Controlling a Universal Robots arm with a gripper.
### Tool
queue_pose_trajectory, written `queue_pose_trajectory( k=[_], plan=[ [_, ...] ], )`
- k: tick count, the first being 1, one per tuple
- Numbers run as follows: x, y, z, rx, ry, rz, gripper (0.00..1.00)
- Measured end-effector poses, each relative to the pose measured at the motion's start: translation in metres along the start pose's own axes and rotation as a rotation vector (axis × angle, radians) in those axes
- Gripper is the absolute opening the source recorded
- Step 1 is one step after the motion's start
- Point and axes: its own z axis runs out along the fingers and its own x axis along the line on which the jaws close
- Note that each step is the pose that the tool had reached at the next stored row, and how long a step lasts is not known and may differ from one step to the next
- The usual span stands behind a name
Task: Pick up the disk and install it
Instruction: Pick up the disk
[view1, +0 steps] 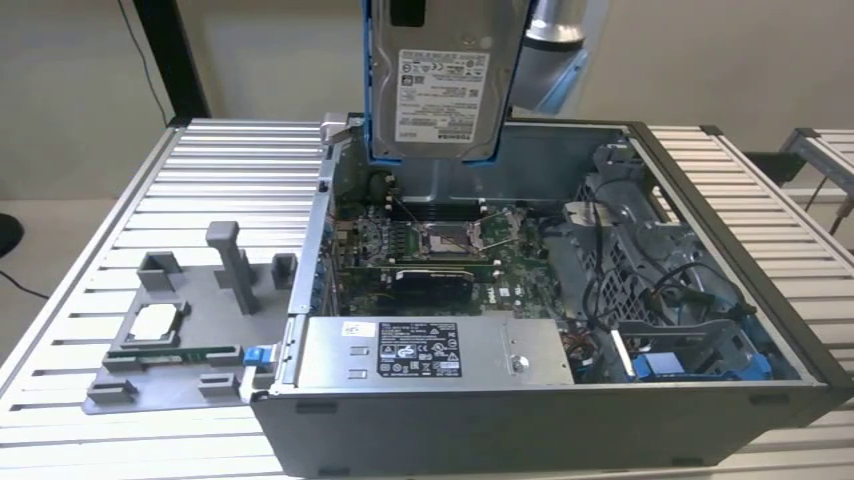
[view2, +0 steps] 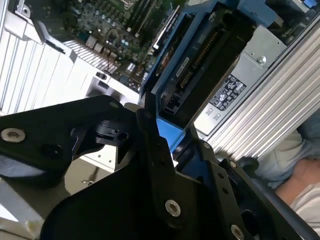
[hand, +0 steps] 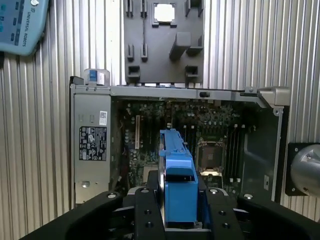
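Note:
The disk (view1: 437, 85), a silver-grey hard drive with a white label and blue carrier rails, hangs upright in the air over the back of the open computer case (view1: 747, 250). My gripper (hand: 181, 207) is shut on the disk's blue carrier (hand: 178, 172), one black finger (hand: 147, 210) on each side. In the second wrist view the gripper (view2: 169, 145) clamps the blue rail, and the disk's (view2: 200, 65) connector edge points up toward the gripper. In the first wrist view the disk sits above the motherboard (hand: 200, 130).
A large grey box with a black-white label (view1: 434, 350) fills the case's front. On the exterior view's left, a grey fixture plate (view1: 200, 300) with upright posts carries a small silver chip (view1: 154, 322). A pendant (hand: 20, 25) lies on the slatted table (view1: 240, 170). A person's sleeve (view2: 300, 185) is nearby.

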Motion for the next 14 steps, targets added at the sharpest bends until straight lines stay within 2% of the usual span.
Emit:
queue_pose_trajectory(
  k=[14],
  plan=[
    [0.0509,-0.0167,-0.0024,-0.0098,0.0,0.001,0.0]
  ],
)
